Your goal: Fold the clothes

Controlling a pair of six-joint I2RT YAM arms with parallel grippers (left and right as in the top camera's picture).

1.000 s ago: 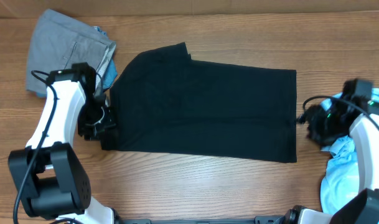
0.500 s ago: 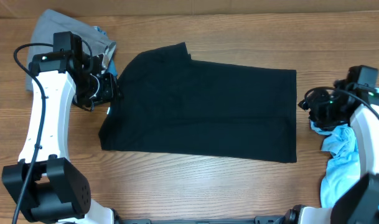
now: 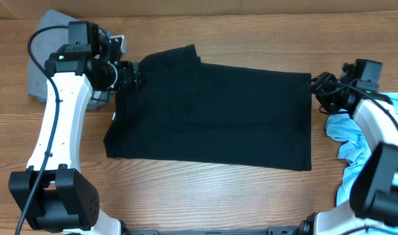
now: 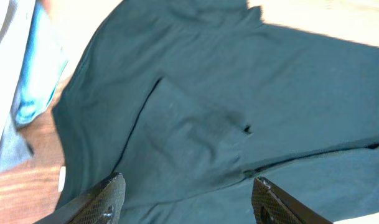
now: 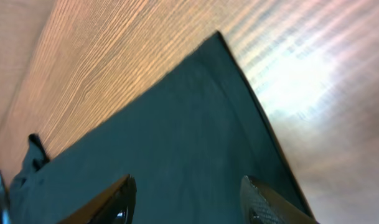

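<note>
The flat black fabric garment [image 3: 218, 111] lay spread across the middle of the brown wooden surface [image 3: 251, 32]. The left end effector [image 3: 134, 75] was at its far left corner, fingers wide, gripping nothing. The right end effector [image 3: 318, 88] was at its far right corner, likewise wide and empty. A grey cloth [image 3: 42, 59] lay at the surface's far left corner, a crumpled light blue cloth [image 3: 355, 140] by the right edge.

Parted jaws over black garment [image 5: 158, 149] corner on table [image 5: 102, 56]
</note>
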